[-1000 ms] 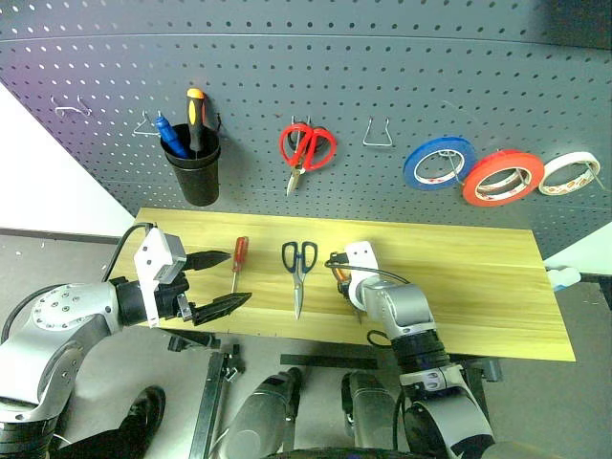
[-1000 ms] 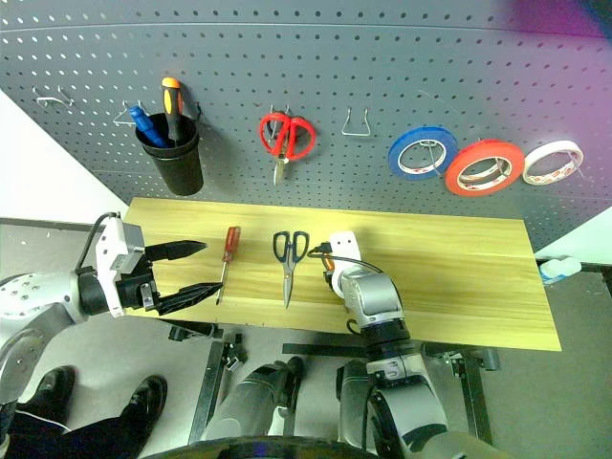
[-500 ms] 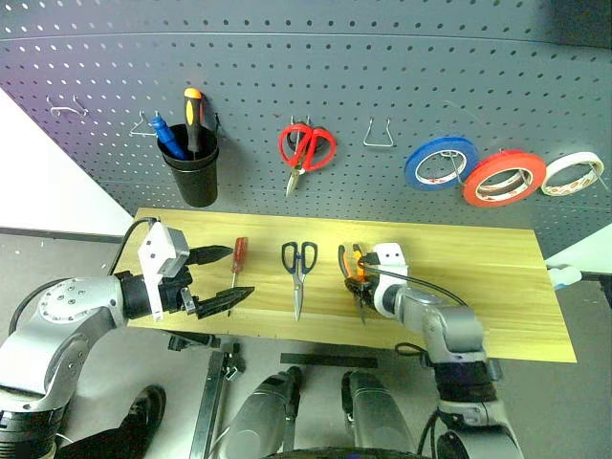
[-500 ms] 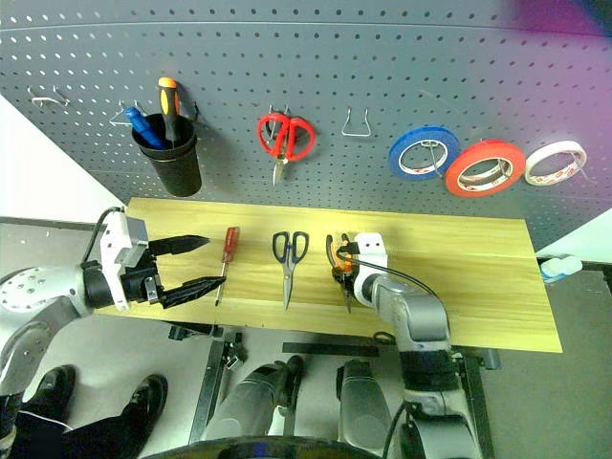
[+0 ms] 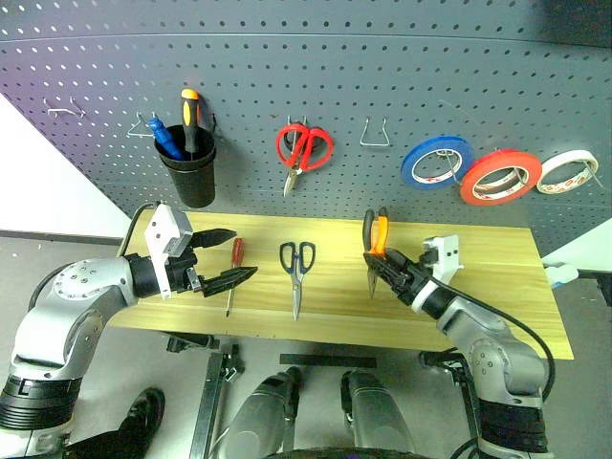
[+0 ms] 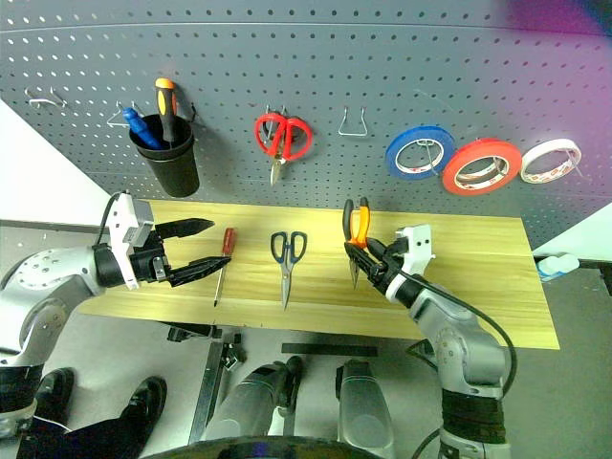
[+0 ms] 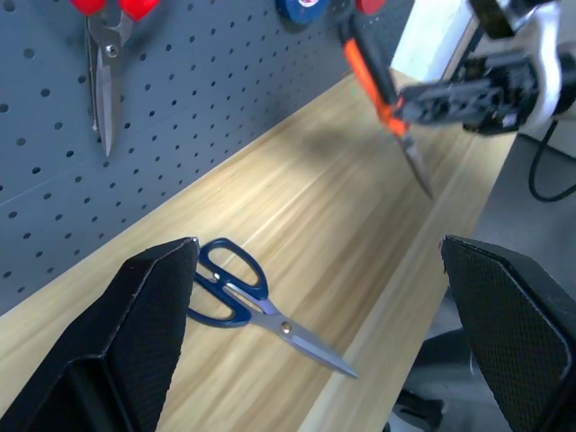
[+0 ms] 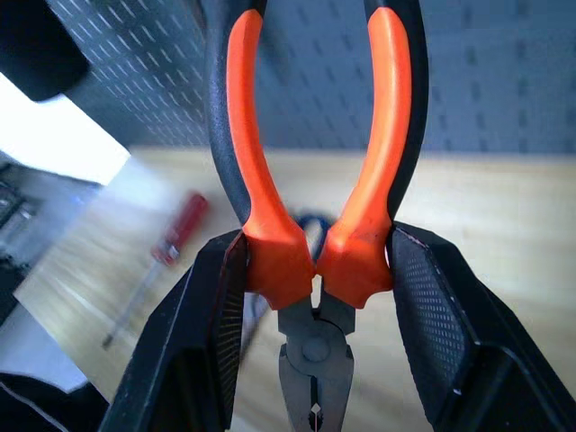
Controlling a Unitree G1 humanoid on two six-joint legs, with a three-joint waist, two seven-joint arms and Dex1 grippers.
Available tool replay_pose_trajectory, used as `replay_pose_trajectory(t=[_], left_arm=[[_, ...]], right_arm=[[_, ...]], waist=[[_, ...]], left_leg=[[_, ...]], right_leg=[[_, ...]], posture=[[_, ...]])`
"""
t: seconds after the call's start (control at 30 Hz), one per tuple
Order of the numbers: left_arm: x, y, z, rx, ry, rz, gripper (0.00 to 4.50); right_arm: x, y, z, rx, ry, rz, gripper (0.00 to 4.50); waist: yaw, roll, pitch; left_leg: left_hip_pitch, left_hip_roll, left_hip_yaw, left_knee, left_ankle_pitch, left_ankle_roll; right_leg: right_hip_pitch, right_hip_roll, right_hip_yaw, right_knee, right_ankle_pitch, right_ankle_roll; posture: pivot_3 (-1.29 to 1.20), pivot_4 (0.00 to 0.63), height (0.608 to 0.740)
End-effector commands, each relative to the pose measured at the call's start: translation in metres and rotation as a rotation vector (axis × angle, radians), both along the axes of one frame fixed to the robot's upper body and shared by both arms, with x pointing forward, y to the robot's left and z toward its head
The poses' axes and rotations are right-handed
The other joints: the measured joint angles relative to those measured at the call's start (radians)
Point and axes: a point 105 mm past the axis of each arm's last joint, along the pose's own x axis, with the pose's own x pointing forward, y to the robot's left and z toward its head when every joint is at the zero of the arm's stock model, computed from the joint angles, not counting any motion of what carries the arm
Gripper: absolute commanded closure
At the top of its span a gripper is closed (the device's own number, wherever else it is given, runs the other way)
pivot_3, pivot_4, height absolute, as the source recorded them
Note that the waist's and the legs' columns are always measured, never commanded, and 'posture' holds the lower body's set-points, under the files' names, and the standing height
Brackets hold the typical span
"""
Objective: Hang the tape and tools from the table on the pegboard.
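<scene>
My right gripper [image 5: 389, 272] is shut on the pliers [image 5: 375, 241], gripping them near the joint. It holds them above the table [image 5: 478, 287], orange-and-black handles up and nose down; the right wrist view shows the pliers [image 8: 310, 207] between the pads. My left gripper [image 5: 241, 254] stands open over the table's left end, just beside the red-handled screwdriver [image 6: 227, 244]. Between the arms, the dark-handled scissors [image 5: 297, 260] lie flat on the table. The red tape [image 5: 500, 177] hangs on the pegboard [image 5: 382, 67] at the right.
An empty wire hook [image 5: 375, 134] sits above the pliers. Red scissors [image 5: 304, 148], a black cup [image 5: 189, 177] with a yellow-black screwdriver, a blue roll [image 5: 437, 161] and a white roll [image 5: 567, 172] hang on the board. Another bare hook [image 5: 67, 112] is far left.
My right gripper has lifted the pliers off the table, swung them upright and moved right. My left gripper has crept forward toward the screwdriver, still open.
</scene>
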Motion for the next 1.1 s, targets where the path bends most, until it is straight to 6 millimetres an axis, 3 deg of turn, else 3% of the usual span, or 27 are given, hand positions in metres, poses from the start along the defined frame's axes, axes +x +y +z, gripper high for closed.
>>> replay_pose_trajectory(t=[0.03,0.2,0.3,0.53,0.77,1.1], left_arm=[[0.003,-0.002,0.010,-0.004,-0.054,-0.015,0.00],[0.009,-0.005,0.010,-0.007,-0.077,-0.018,0.00],[0.012,-0.006,0.012,-0.014,-0.087,-0.021,0.00],[0.018,-0.008,0.020,-0.042,-0.119,-0.012,0.00],[0.019,-0.011,0.020,-0.037,-0.131,-0.011,0.00],[0.015,-0.009,0.020,-0.044,-0.133,0.008,0.00]], right_arm=[[-0.004,0.010,0.055,0.055,-0.216,0.072,2.47],[-0.001,0.016,0.092,0.083,-0.359,0.091,2.47],[0.006,0.016,0.104,0.057,-0.415,0.067,2.47],[0.039,0.018,0.134,0.034,-0.523,-0.077,2.47],[0.074,0.032,0.142,0.003,-0.585,-0.154,2.47],[0.101,0.038,0.144,-0.014,-0.623,-0.211,2.47]], waist=[[-0.001,0.000,-0.002],[-0.001,-0.002,-0.013],[-0.001,-0.004,-0.024],[-0.015,-0.003,-0.045],[-0.031,-0.003,-0.080],[-0.048,-0.003,-0.095]], left_leg=[[0.000,0.000,0.000,0.000,0.000,0.000],[0.000,0.000,0.000,0.002,0.001,-0.002],[0.000,0.000,0.000,0.004,0.001,-0.002],[0.003,0.001,0.001,0.015,0.001,-0.002],[0.005,0.001,0.001,0.015,0.002,-0.002],[0.005,0.001,0.000,0.016,0.002,-0.003]], right_leg=[[0.000,0.000,0.000,0.001,0.000,0.000],[-0.001,0.000,0.000,0.004,0.000,-0.001],[0.000,0.001,0.000,0.005,0.001,-0.001],[0.004,0.003,-0.001,0.012,0.003,-0.001],[0.006,0.004,-0.001,0.012,0.004,-0.001],[0.007,0.004,0.000,0.013,0.004,-0.001]], posture=[[-0.09,0.121,0.740],[-0.10,0.091,0.740],[-0.11,0.078,0.740],[-0.10,0.049,0.740],[-0.07,0.029,0.740],[-0.03,0.030,0.740]])
